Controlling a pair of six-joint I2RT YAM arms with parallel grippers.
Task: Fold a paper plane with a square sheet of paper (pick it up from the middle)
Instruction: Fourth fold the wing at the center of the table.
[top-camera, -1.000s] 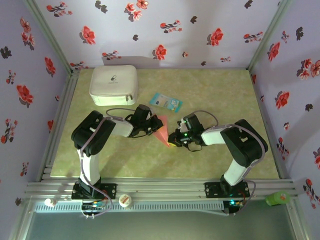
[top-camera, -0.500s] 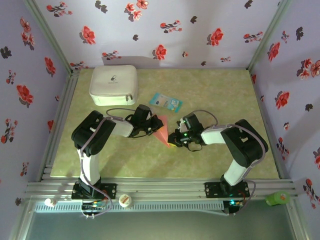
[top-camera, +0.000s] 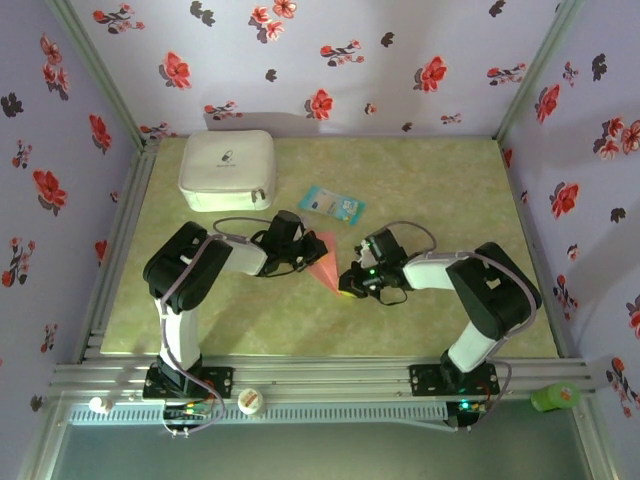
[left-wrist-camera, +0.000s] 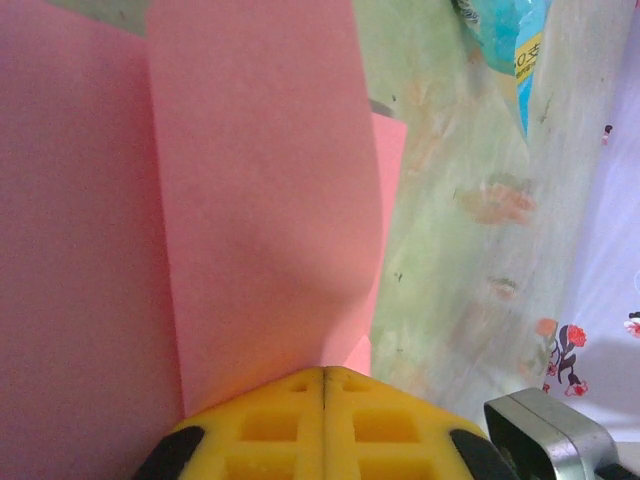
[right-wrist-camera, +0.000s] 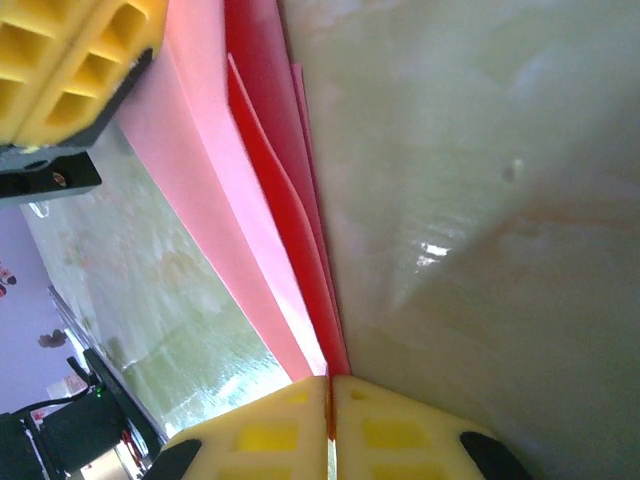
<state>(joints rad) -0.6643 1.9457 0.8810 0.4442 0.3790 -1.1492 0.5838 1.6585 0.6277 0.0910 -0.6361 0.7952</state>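
Paper plane (top-camera: 324, 262) spans between both tools: left gripper (top-camera: 301, 256) clamped tight on its broad end, right gripper (top-camera: 349, 283) pinched closed on the pointed tip, likely bracing it to sharpen the crease.

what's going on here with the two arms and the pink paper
Both arms are working a salmon-pink folded paper sheet at mid-table. The left gripper is shut on one edge and the right gripper is shut on its narrow end, pinching the layers. A white rectangular case and light-blue printed packet sit behind, untouched.
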